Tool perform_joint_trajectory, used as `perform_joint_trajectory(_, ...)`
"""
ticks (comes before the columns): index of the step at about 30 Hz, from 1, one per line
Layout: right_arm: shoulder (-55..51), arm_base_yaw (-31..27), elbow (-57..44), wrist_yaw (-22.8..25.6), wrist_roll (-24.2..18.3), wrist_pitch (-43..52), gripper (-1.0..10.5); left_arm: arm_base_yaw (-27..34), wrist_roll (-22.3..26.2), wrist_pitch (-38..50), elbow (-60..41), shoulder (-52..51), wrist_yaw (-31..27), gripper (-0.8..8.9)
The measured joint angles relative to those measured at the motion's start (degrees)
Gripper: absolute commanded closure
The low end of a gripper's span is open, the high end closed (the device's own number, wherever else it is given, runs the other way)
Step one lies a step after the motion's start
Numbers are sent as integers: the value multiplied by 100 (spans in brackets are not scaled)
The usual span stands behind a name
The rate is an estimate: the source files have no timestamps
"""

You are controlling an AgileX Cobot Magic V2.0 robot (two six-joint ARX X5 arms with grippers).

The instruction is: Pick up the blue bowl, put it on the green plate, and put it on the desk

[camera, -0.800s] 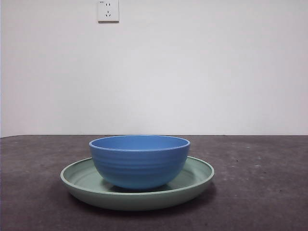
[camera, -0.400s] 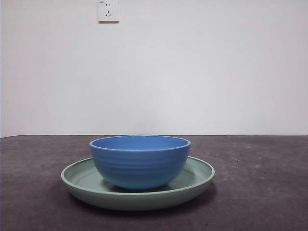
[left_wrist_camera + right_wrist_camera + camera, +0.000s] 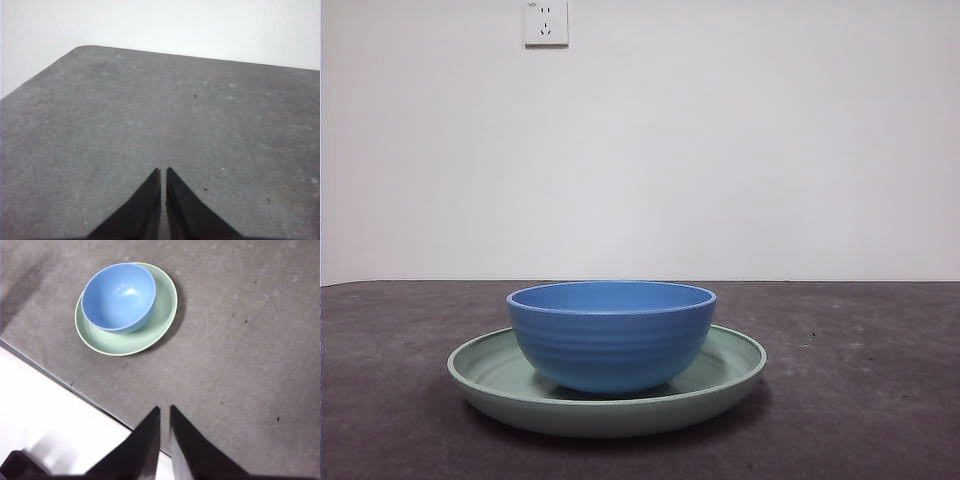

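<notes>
Green plate [image 3: 730, 375] directly on dark desk [image 3: 860, 400]

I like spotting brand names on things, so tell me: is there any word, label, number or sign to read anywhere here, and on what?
None can be read.
Blue bowl: plain, only faint ridges, no print.
Green plate: plain, no mark.
Desk: bare speckled surface, no label.
Wall socket: a tiny mark at its top corner, too small to read.
</notes>
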Motion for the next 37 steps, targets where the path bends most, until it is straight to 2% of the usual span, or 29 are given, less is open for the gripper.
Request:
perform_joint_trajectory(13, -2, -15, 0, 2, 2, 9, 920, 0, 0, 0, 0, 0, 0, 794)
perform_joint_trajectory(17, -118, -402, 0, -7, 2, 76, 920, 0, 0, 0, 0, 0, 0, 794)
perform_joint_trajectory(19, -262, -780, -48, 7, -20, 236, 920, 0, 0, 0, 0, 0, 0, 794)
perform_joint_trajectory(24, -828, -1711, -822, 442, -243, 1672, 920, 0, 0, 0, 0, 0, 0, 794)
perform_joint_trajectory(28, -1379, -2208, -2039, 638, -404, 3069, 920, 0, 0, 0, 0, 0, 0, 794)
perform_joint_trajectory(33, -2205, -2708, -3923, 1154, -452, 5093, 920, 0, 0, 0, 0, 0, 0, 794)
perform_joint_trajectory(37, -2667, -3056, -4931, 1255, -452, 5866, 920, 0, 0, 0, 0, 0, 0, 794)
